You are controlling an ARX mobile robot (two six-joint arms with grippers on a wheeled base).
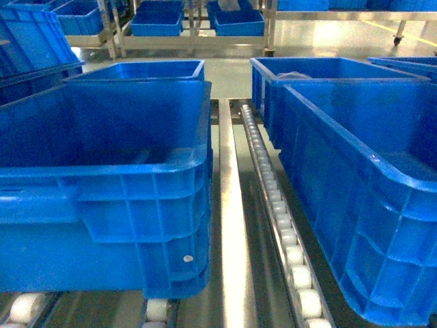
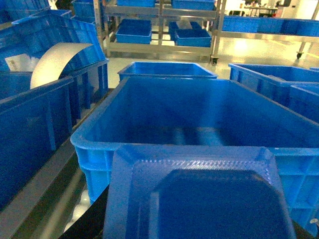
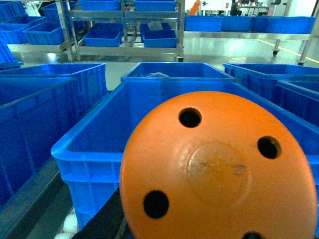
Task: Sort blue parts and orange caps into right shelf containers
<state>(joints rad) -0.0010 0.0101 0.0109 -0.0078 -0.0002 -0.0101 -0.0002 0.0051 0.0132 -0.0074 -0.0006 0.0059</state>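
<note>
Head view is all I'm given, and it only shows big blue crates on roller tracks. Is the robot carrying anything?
Observer: The right wrist camera shows an orange cap with round holes filling its foreground. No fingers show, so I can't confirm the grip.
Operator: And the other arm?
Observer: The left wrist camera has a blue part, squarish with a raised border, close to the lens.
Operator: Where are they pointed?
Observer: Each sits in front of a crate: the cap before the blue crate, the part before the wide crate, whose visible floor looks bare.
</note>
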